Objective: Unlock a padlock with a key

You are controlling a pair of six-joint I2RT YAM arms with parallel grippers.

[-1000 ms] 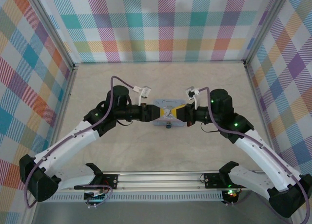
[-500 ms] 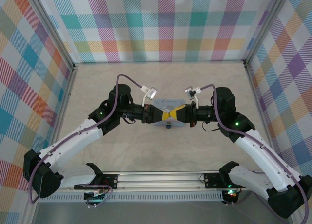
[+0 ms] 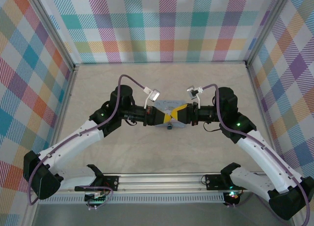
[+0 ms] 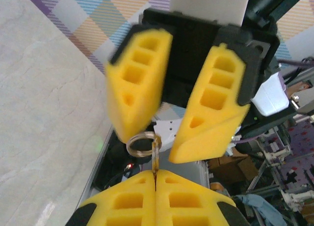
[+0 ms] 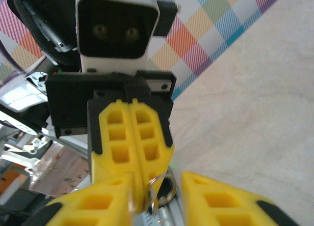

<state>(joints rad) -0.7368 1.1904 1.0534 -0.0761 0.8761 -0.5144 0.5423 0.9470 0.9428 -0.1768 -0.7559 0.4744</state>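
left gripper (image 4: 156,173): fingers are pressed together and clamped on the key (image 4: 156,159) at the bottom centre of the left wrist view (just a thin sliver of it is seen past the tips)
key ring (image 4: 141,143): hung at the key's outer end, just above those closed fingertips, around mid-frame
right gripper (image 4: 151,146): fingers are spread apart, one on each side of the key ring. Whether the ring is touched can't be told.
right wrist view: the same thing is seen from the other side, with the wide-apart pair at the bottom edge and the shut pair coming down from above, ring in between
top view: both grippers are met tip to tip at the centre of the frame, over the pale blue tin (image 3: 160,122) on the tabletop (image 3: 122,83)
padlock (image 3: 168,127): a tiny dark piece spotted at the tin's lower edge, just below centre, apart from the key. It's too small for locked or unlocked to be made out.
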